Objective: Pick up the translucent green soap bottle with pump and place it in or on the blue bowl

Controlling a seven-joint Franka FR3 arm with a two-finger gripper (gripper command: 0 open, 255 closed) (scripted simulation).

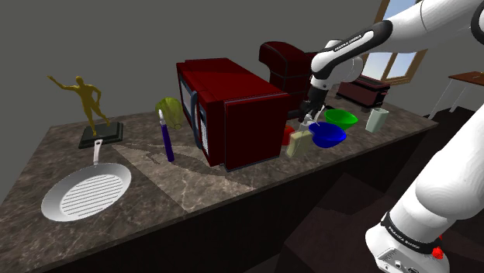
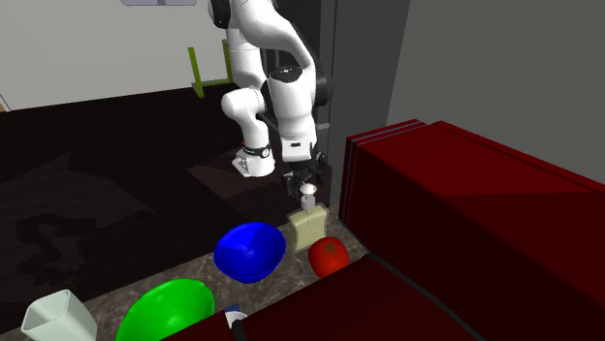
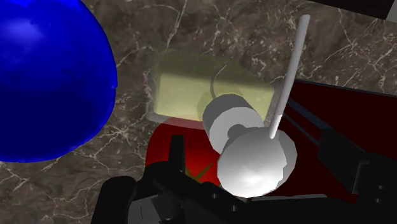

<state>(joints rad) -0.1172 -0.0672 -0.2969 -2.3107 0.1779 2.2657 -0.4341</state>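
Soap bottle (image 2: pixel 308 229), pale yellow-green, upright on tabletop (image 1: pixel 155 180) between blue bowl (image 2: pixel 249 252) and red tomato (image 2: pixel 329 257). End effector (image 2: pixel 302 182) directly above pump, spread apart, gripping nothing. Likely aligned for top-down grasp, since neighbours crowd bottle's sides.

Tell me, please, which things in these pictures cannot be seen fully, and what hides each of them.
- Wrist view: the red tomato lies mostly hidden behind the black gripper and the soap bottle's pump.
- Wrist view: the blue bowl is cut off by the picture's edge.
- Second exterior view: the green bowl and the white cup are cut off by the lower edge.
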